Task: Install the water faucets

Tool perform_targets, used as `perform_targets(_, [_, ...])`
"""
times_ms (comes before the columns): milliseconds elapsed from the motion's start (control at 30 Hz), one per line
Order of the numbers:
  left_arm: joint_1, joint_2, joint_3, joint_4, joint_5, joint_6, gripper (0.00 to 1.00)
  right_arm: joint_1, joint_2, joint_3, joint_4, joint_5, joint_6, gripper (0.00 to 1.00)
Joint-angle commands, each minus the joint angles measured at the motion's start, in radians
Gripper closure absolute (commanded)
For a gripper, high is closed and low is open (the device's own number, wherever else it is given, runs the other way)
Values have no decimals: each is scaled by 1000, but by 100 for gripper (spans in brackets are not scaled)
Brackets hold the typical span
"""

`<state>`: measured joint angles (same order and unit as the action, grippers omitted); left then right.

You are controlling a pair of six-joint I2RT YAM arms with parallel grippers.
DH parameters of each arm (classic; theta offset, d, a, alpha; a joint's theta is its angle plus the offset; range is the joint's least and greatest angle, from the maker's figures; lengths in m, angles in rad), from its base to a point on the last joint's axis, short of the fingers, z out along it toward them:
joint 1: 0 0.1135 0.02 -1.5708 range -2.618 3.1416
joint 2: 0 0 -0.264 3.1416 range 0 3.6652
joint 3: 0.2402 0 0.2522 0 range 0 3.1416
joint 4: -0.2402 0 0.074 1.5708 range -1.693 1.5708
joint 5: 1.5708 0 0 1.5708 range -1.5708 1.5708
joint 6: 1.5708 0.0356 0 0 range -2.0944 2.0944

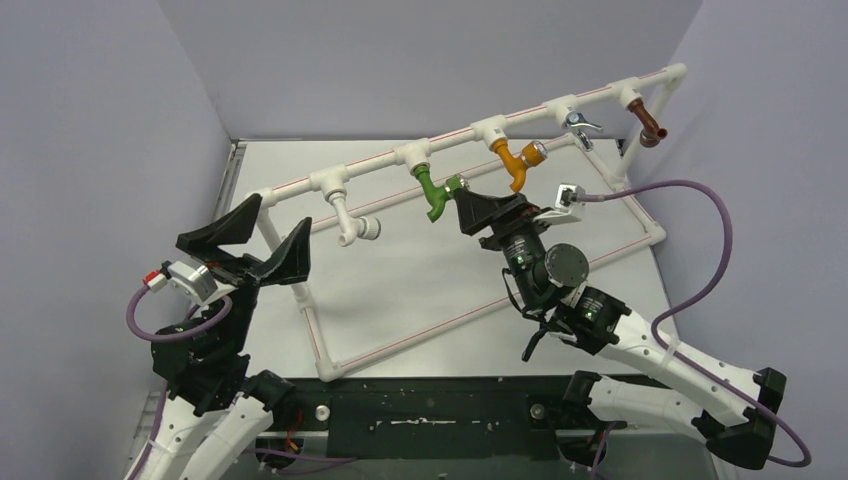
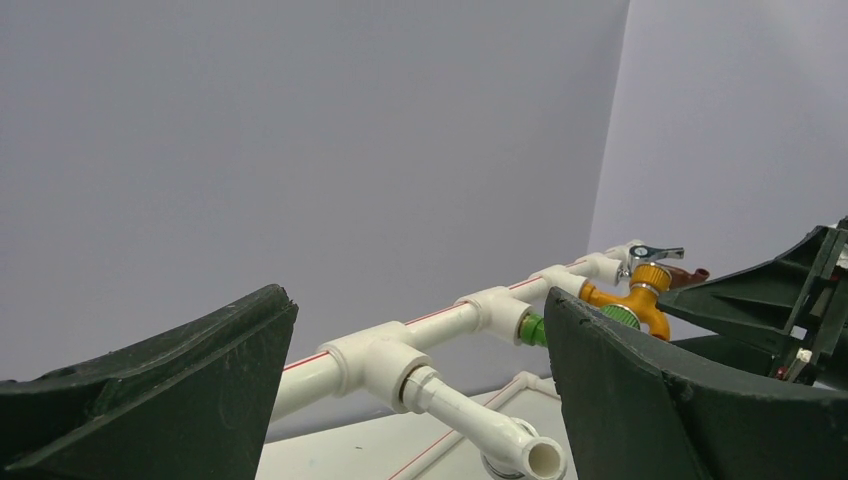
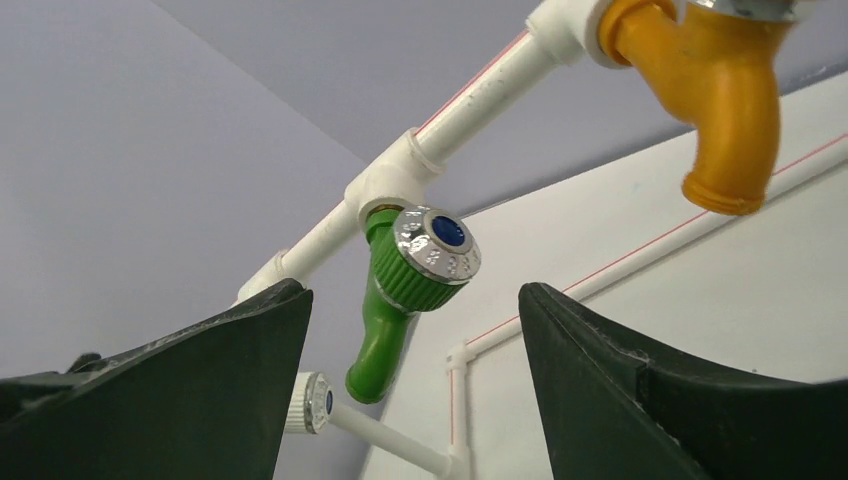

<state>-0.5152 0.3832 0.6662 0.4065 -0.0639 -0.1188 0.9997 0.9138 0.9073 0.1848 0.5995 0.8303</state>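
Five water faucets (image 1: pixel 517 162) hang mounted along the top pipe of the white pipe frame (image 1: pixel 370 165) on the surface (image 1: pixel 420 290). The right end effector (image 3: pixel 412 292) stands jaws apart, empty, just before the green faucet (image 1: pixel 435 195). The left end effector (image 1: pixel 280 215) gapes wide, empty, beside the frame's left end.

The right gripper (image 3: pixel 412 290) spreads its black fingers (image 3: pixel 180 400) wide, gripping nothing. Just ahead between them, the green faucet (image 3: pixel 385 320) hangs from the white pipe (image 3: pixel 480 90). The orange faucet (image 3: pixel 720 90) sits above the right finger.
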Motion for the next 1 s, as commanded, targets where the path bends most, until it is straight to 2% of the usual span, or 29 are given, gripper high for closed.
perform_targets(0, [6,11,15,15,-5,11,6,-8,-23,82,61,-182,-380,22])
perform_targets(267, [7,7,16,15,-2,10,6,-8,-34,169,-16,-402,-947,20])
perform_targets(367, [7,6,15,16,-2,10,6,-8,-13,241,-143,-544,-1148,26])
perform_targets(533, [6,-1,14,16,-2,10,6,-8,0,310,-299,-661,-1447,24])
perform_targets(800, [3,-3,14,18,-1,7,6,-2,49,403,-521,-639,-1891,22])
perform_targets(967, [2,-3,14,18,-2,10,6,19,89,427,-606,-514,-2071,22])
